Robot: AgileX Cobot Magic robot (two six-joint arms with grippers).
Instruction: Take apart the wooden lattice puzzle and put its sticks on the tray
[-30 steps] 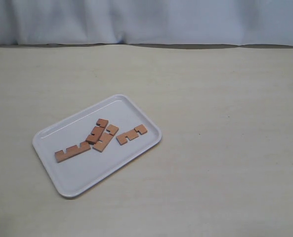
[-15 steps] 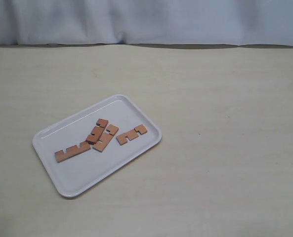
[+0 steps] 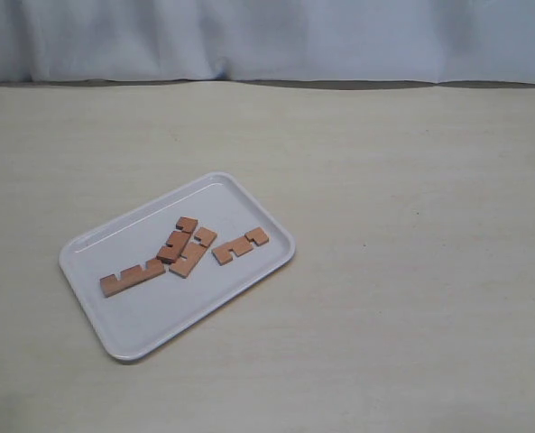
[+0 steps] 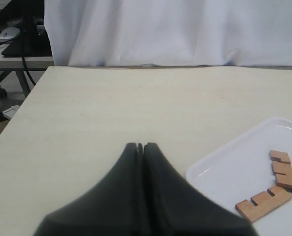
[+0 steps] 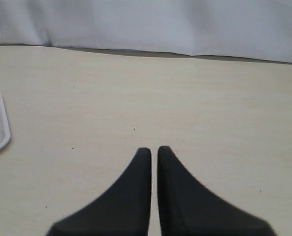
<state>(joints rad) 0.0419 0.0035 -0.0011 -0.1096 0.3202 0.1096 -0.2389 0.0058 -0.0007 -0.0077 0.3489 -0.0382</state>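
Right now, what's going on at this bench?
Nothing is being handled. Four notched reddish-brown wooden sticks lie flat on the large white plastic tray, not latticed, some touching. The left gripper is shut and empty; the right gripper is all but shut, also empty. Both hang above the beige tabletop beside the tray.

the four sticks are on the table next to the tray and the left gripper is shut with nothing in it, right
No: the four sticks lie on the tray, not on the table next to it, as the exterior view shows. The left gripper is shut with nothing in it.
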